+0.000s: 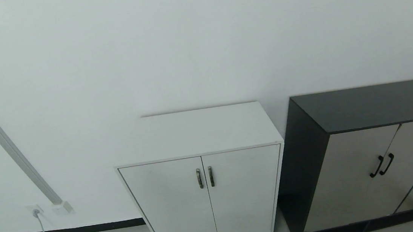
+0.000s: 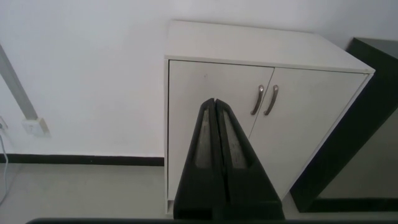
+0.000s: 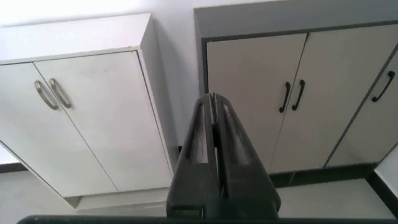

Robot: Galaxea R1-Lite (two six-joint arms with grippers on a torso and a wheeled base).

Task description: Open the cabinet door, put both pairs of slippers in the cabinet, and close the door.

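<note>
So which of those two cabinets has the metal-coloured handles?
The white cabinet, the left one in the head view. Its paired handles are brushed metal; the black-framed cabinet on its right has grey doors and black handles.

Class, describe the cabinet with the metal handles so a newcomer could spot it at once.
Two cabinets stand side by side against the white wall. The white cabinet is the left one, nearer the wall socket. Unlike the black cabinet with grey doors and black handles, it is all white with metal handles.
</note>
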